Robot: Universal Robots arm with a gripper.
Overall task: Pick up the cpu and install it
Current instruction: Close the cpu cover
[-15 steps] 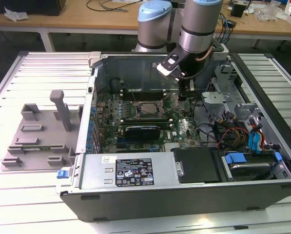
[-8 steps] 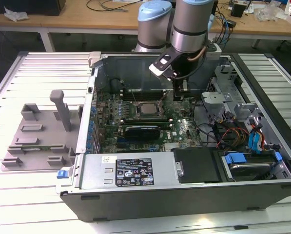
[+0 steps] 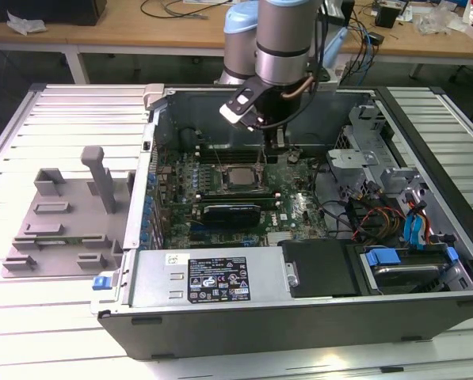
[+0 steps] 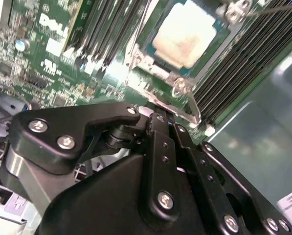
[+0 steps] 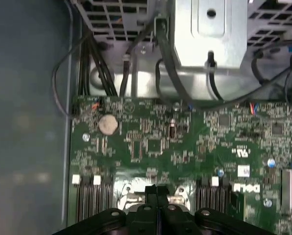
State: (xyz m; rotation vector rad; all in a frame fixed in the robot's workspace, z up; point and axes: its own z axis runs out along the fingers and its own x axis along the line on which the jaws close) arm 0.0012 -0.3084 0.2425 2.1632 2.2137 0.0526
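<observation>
Power-supply housing [image 3: 212,277] lines the near wall of the open computer case [image 3: 299,324], with a grey fixture tray [image 3: 54,229] on the table at the case's 9 o'clock. Beyond it, on the green motherboard [image 3: 299,210], the cpu [image 3: 238,176] lies flat in its socket, silver top up. In the second wrist view the chip [image 4: 185,34] sits square inside the socket frame [image 4: 145,62]. The gripper [image 3: 279,144] hangs just above the board, at about 2 o'clock from the chip and close beside the socket. Its fingers [image 5: 150,196] are pressed together in the first wrist view, with no chip between them. Pick-up and placement look done. Whether the thin wire lever [image 4: 190,105] next to the fingertips is latched cannot be told, so locking the socket may remain. Farther back, the robot arm [image 3: 284,39] rises at 12 o'clock before a cluttered workbench [image 3: 101,32].
</observation>
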